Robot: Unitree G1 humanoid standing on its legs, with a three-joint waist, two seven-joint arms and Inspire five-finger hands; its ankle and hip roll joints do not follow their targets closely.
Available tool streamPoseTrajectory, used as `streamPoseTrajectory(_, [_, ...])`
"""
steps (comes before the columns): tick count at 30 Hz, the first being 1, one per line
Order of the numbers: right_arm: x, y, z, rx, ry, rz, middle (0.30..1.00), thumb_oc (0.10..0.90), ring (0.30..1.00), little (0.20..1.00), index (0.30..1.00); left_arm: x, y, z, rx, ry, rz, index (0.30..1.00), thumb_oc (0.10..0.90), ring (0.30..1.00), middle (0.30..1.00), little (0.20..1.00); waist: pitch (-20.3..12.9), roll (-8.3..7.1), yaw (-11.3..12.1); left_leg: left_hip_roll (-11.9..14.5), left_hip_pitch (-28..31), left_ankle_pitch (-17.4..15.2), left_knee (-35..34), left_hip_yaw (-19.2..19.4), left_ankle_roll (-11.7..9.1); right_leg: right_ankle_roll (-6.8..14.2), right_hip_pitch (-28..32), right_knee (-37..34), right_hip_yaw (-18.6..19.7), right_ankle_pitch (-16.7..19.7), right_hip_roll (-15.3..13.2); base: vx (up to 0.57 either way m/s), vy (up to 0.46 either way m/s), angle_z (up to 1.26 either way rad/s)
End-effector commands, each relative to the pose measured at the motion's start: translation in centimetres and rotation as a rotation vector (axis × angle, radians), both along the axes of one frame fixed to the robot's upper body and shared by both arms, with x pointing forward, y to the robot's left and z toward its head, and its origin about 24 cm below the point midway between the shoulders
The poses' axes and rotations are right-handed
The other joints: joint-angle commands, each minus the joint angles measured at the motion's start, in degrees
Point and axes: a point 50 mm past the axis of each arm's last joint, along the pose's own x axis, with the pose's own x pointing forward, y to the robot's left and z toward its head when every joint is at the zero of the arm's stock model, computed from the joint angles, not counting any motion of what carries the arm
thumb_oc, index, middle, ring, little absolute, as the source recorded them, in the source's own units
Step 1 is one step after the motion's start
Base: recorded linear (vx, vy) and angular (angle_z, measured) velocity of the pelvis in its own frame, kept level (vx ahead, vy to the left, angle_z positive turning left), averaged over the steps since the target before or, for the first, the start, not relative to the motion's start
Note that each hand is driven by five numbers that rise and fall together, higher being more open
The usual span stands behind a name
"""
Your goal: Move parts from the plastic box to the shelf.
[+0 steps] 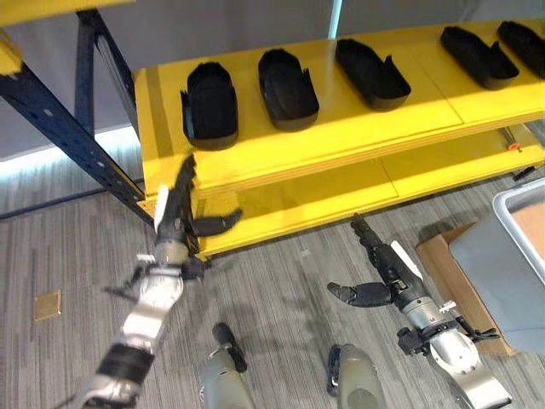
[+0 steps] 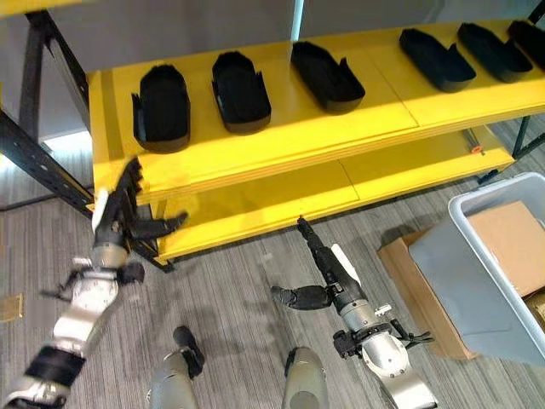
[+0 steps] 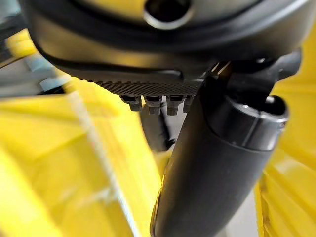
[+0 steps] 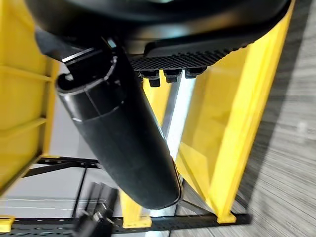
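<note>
Here, black parts on shelf | no legible writing

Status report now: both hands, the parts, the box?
Left hand open, empty, at the shelf edge. Right hand open, empty, over floor. Black parts in a row on shelf. Plastic box at right.

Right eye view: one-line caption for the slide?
Both hands, left hand and right hand, open and empty below the yellow shelf holding black parts; grey plastic box at right.
</note>
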Motion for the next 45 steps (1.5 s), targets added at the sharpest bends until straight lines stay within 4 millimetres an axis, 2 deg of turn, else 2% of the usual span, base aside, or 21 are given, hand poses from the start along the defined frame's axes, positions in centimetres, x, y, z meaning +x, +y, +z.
streamPoseTrajectory(1, [1.2,-0.3,3.4,-0.013,-0.197,0.016,1.000,0.900,1.000,1.000,1.000,0.5,-0.8,4.8,-0.139,-0.272,-0.087,1.000,0.900,1.000,1.000,1.000,-5.1,0.79,-0.5,3.0,0.0,-0.8,2.0,-7.0,-5.6,-1.4,10.2,-14.8,0.8,5.0,4.2,0.03,-0.033,0.05])
streamPoseTrajectory(5, [0.9,-0.1,3.2,-0.016,-0.189,0.032,1.000,0.900,1.000,1.000,1.000,-1.0,-1.2,3.2,-0.202,-0.218,-0.114,1.000,0.900,1.000,1.000,1.000,-6.9,0.86,0.0,3.0,3.7,1.1,-2.2,-6.3,-6.0,-1.3,13.2,-17.5,0.5,5.5,4.8,0.02,-0.040,-0.05])
streamPoseTrajectory(7, [0.5,0.0,3.3,-0.023,-0.183,0.063,1.000,0.900,1.000,1.000,1.000,-2.4,-1.5,1.5,-0.256,-0.155,-0.129,1.000,0.900,1.000,1.000,1.000,-8.5,0.89,0.4,3.5,6.4,2.4,-4.4,-6.0,-6.3,-1.6,16.0,-19.1,0.0,5.3,5.8,0.02,-0.093,0.00])
streamPoseTrajectory(9, [0.1,0.0,3.2,-0.030,-0.178,0.076,1.000,0.900,1.000,1.000,1.000,-3.3,-1.7,0.9,-0.262,-0.136,-0.143,1.000,0.900,1.000,1.000,1.000,-9.3,0.96,0.7,4.2,7.6,4.0,-5.2,-6.4,-7.0,-2.2,17.5,-19.2,-0.5,4.6,6.7,0.00,-0.084,0.04])
streamPoseTrajectory(11, [0.1,0.0,3.3,-0.025,-0.178,0.084,1.000,0.900,1.000,1.000,1.000,-3.6,-1.7,0.6,-0.279,-0.125,-0.138,1.000,0.900,1.000,1.000,1.000,-9.5,1.01,0.8,4.4,8.1,4.1,-5.4,-6.5,-7.0,-2.5,17.6,-18.7,-0.4,4.1,7.2,-0.03,-0.081,0.04])
streamPoseTrajectory(13, [-0.3,0.4,3.2,-0.022,-0.168,0.124,1.000,0.900,1.000,1.000,1.000,-4.5,-1.9,-0.9,-0.328,-0.075,-0.131,1.000,0.900,1.000,1.000,1.000,-9.6,1.00,1.3,5.4,9.8,5.8,-6.0,-7.8,-7.1,-4.0,17.5,-16.2,0.2,2.1,9.0,-0.10,-0.148,-0.01])
streamPoseTrajectory(15, [-0.9,0.6,3.3,-0.027,-0.164,0.168,1.000,0.900,1.000,1.000,1.000,-5.6,-2.2,-2.2,-0.400,-0.021,-0.130,1.000,0.900,1.000,1.000,1.000,-8.8,1.54,1.9,7.9,11.2,9.5,-7.0,-9.2,-6.6,-6.2,16.7,-13.2,0.0,1.2,12.3,-0.16,-0.224,-0.14])
streamPoseTrajectory(18, [-1.3,0.6,3.1,-0.033,-0.149,0.186,1.000,0.900,1.000,1.000,1.000,-6.4,-2.4,-2.8,-0.414,0.009,-0.137,1.000,0.900,1.000,1.000,1.000,-8.6,1.84,2.2,9.5,12.9,11.6,-8.3,-9.7,-7.3,-6.9,16.8,-12.3,0.0,0.7,14.0,-0.08,-0.197,-0.10])
streamPoseTrajectory(20, [-2.1,0.2,2.9,-0.028,-0.123,0.203,1.000,0.900,1.000,1.000,1.000,-7.8,-3.0,-4.1,-0.458,0.072,-0.168,1.000,0.900,1.000,1.000,1.000,-8.6,2.42,2.8,11.9,13.9,15.9,-12.0,-11.0,-8.5,-8.2,16.8,-12.3,-0.3,0.5,17.2,-0.12,-0.250,-0.15])
streamPoseTrajectory(21, [-2.1,0.2,2.9,-0.029,-0.123,0.203,1.000,0.900,1.000,1.000,1.000,-7.8,-3.0,-4.1,-0.458,0.072,-0.168,1.000,0.900,1.000,1.000,1.000,-8.6,2.43,2.8,11.9,13.9,15.9,-12.0,-11.0,-8.5,-8.2,16.8,-12.4,-0.3,0.5,17.3,-0.13,-0.238,0.03])
streamPoseTrajectory(22, [-2.1,-0.4,2.7,-0.049,-0.112,0.187,1.000,0.900,1.000,1.000,1.000,-7.7,-3.3,-4.5,-0.452,0.096,-0.189,1.000,0.900,1.000,1.000,1.000,-8.2,1.79,2.8,11.1,13.1,16.2,-10.8,-10.1,-9.8,-8.4,17.4,-13.1,-1.2,0.5,17.3,-0.06,-0.124,0.33])
streamPoseTrajectory(23, [-2.1,-0.4,2.7,-0.049,-0.113,0.186,1.000,0.900,1.000,1.000,1.000,-7.7,-3.4,-4.6,-0.453,0.096,-0.191,1.000,0.900,1.000,1.000,1.000,-8.1,1.65,2.7,10.9,13.0,15.9,-10.4,-10.4,-9.9,-8.4,17.6,-13.1,-1.3,0.3,17.1,-0.15,-0.204,0.61])
streamPoseTrajectory(26, [-2.4,-1.2,2.2,-0.049,-0.079,0.160,1.000,0.900,1.000,1.000,1.000,-7.8,-3.6,-5.0,-0.458,0.120,-0.212,1.000,0.900,1.000,1.000,1.000,-7.2,-0.31,2.8,6.0,9.5,6.5,1.7,-9.0,-6.7,-7.9,19.2,-21.3,-3.2,5.5,15.4,-0.18,-0.131,0.37])
streamPoseTrajectory(28, [-2.3,-1.6,2.1,-0.037,-0.077,0.132,1.000,0.900,1.000,1.000,1.000,-7.6,-3.6,-4.8,-0.443,0.112,-0.228,1.000,0.900,1.000,1.000,1.000,-7.5,-0.80,2.0,5.2,9.3,3.1,5.6,-5.5,-5.8,-7.4,19.8,-25.4,-4.3,7.6,15.0,-0.13,-0.040,0.15])
streamPoseTrajectory(30, [-2.4,-1.8,2.0,-0.021,-0.070,0.113,1.000,0.900,1.000,1.000,1.000,-7.9,-3.9,-5.2,-0.423,0.141,-0.250,1.000,0.900,1.000,1.000,1.000,-8.6,-0.52,1.6,1.2,12.3,-2.1,5.9,-3.5,-4.7,-5.9,22.2,-30.9,-4.3,10.2,14.4,0.02,0.114,0.60])
streamPoseTrajectory(32, [-2.6,-2.0,1.7,-0.017,-0.063,0.090,1.000,0.900,1.000,1.000,1.000,-8.1,-4.3,-5.5,-0.435,0.163,-0.266,1.000,0.900,1.000,1.000,1.000,-9.8,0.16,0.6,0.6,16.0,-2.1,-0.9,-0.2,-5.3,-4.6,22.7,-32.8,-4.5,11.3,13.6,0.08,0.241,0.23])
streamPoseTrajectory(34, [-2.6,-2.5,1.2,-0.003,-0.051,0.025,1.000,0.900,1.000,1.000,1.000,-7.6,-4.7,-5.3,-0.418,0.159,-0.304,1.000,0.900,1.000,1.000,1.000,-10.4,0.28,-0.4,-1.9,20.0,-2.1,-9.4,2.7,-5.4,-2.4,21.2,-33.2,-4.4,13.7,10.9,0.01,0.326,0.45])
streamPoseTrajectory(38, [-2.7,-2.9,0.2,0.027,-0.017,-0.037,1.000,0.900,1.000,1.000,1.000,-7.1,-5.2,-5.3,-0.375,0.163,-0.327,1.000,0.900,1.000,1.000,1.000,-10.8,0.03,-1.0,-6.3,23.0,-3.2,-15.4,2.4,-4.0,0.1,20.3,-33.8,-4.8,16.6,7.4,0.04,0.260,-0.05])
streamPoseTrajectory(39, [-2.6,-2.9,-0.6,0.065,0.011,-0.068,1.000,0.900,1.000,1.000,1.000,-6.7,-5.5,-5.3,-0.361,0.158,-0.326,1.000,0.900,1.000,1.000,1.000,-11.0,-0.13,-1.5,-8.4,23.6,-3.6,-18.0,2.0,-3.2,1.1,19.3,-34.0,-5.0,17.7,5.9,0.02,0.296,0.14])
streamPoseTrajectory(43, [-2.1,-2.2,-1.6,0.117,0.044,-0.087,1.000,0.900,1.000,1.000,1.000,-5.8,-5.7,-5.3,-0.331,0.145,-0.297,1.000,0.900,1.000,1.000,1.000,-11.4,-0.75,-1.9,-11.9,24.2,-5.1,-20.8,1.6,-1.6,3.1,17.2,-34.2,-4.1,19.8,3.2,0.01,0.172,0.12])
streamPoseTrajectory(45, [-1.9,-2.0,-1.6,0.123,0.044,-0.084,1.000,0.900,1.000,1.000,1.000,-5.6,-5.8,-5.3,-0.330,0.142,-0.293,1.000,0.900,1.000,1.000,1.000,-11.4,-1.05,-2.0,-12.5,24.1,-5.8,-21.0,1.5,-1.1,3.3,16.7,-34.2,-3.6,20.2,2.8,0.00,0.128,-0.29])
